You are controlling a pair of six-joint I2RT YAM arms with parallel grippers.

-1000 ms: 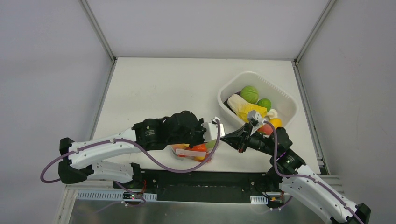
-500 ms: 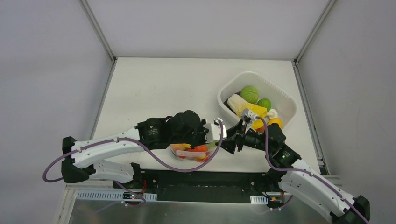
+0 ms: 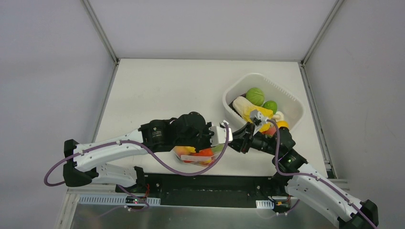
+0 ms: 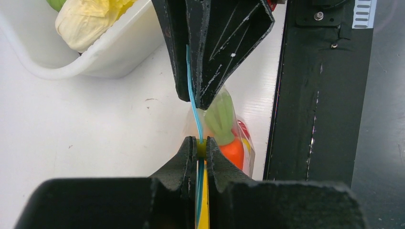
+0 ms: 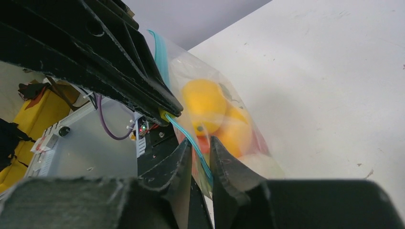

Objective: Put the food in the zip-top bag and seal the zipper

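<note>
Left hand clamped on the zipper (image 4: 195,117), right hand closing on it (image 5: 201,150), strip running lengthwise between them

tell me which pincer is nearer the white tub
Right. The right pincer is closing on the zipper toward the white tub; the left pincer pinches it farther away.

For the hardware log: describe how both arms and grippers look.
The left arm and right arm have white shell links with black joints; a purple cable loops along each. The left gripper and right gripper have black wedge-shaped fingers, scuffed with pale scratches.
</note>
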